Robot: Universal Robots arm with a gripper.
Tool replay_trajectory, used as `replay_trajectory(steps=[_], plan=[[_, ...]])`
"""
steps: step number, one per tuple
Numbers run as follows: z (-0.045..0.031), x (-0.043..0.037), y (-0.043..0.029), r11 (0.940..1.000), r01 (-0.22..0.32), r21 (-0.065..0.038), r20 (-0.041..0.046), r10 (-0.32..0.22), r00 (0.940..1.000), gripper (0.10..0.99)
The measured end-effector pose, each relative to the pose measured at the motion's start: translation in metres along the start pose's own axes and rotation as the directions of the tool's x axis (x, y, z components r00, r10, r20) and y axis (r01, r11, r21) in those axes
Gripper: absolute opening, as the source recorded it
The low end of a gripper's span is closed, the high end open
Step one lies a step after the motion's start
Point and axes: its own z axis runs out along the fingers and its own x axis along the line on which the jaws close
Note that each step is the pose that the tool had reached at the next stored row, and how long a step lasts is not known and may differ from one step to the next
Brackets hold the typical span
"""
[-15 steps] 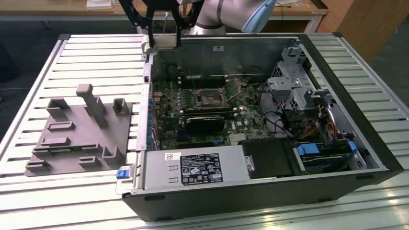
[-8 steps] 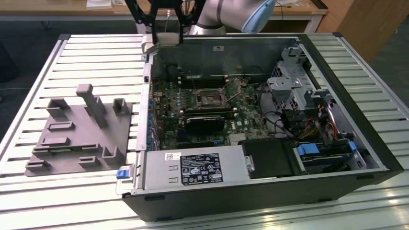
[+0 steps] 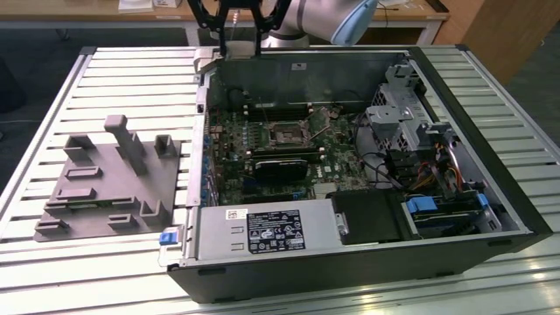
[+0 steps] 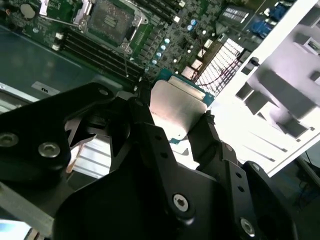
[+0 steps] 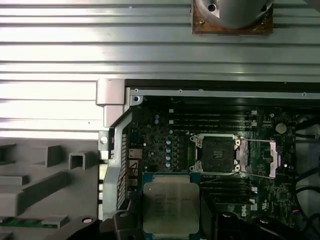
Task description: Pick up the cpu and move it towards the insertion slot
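Gripper [image 4: 172, 125] nearest the lens in both wrist views, black fingers [image 4: 142, 120] clamped on the cpu [image 5: 171, 207], held in the air above the open computer case [image 3: 490, 197]; insertion slot [image 5: 217, 152] lies near, uncovered, on the motherboard [image 3: 289, 141].

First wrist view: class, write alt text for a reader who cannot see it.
The gripper holds the cpu, silvery top showing, above an open computer case. Beyond it on the motherboard sits the insertion slot, dark-centred in a silver frame. A grey fixture lies beside the case.
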Motion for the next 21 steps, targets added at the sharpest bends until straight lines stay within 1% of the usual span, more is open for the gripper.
replay_trajectory(steps=[6, 14, 16, 17, 19, 21], plan=[[0.003, -0.003, 0.0098, 1.0, -0.006, 0.0, -0.0001, 0.006, 1.0, 0.545], [0.0057, -0.0238, 0.0151, 0.9999, -0.012, 0.0, 0.0, 0.012, 0.9999, 0.545], [0.0062, -0.0272, 0.0153, 0.9999, -0.016, 0.0, 0.0002, 0.016, 0.9999, 0.545], [0.0065, -0.0281, 0.0153, 0.9998, -0.018, -0.001, 0.0011, 0.018, 0.9998, 0.545], [0.0071, -0.0315, 0.0156, 0.9996, -0.027, -0.001, 0.0079, 0.027, 0.9996, 0.545], [0.0073, -0.0339, 0.0159, 0.9995, -0.031, -0.001, 0.0116, 0.031, 0.9995, 0.545]])
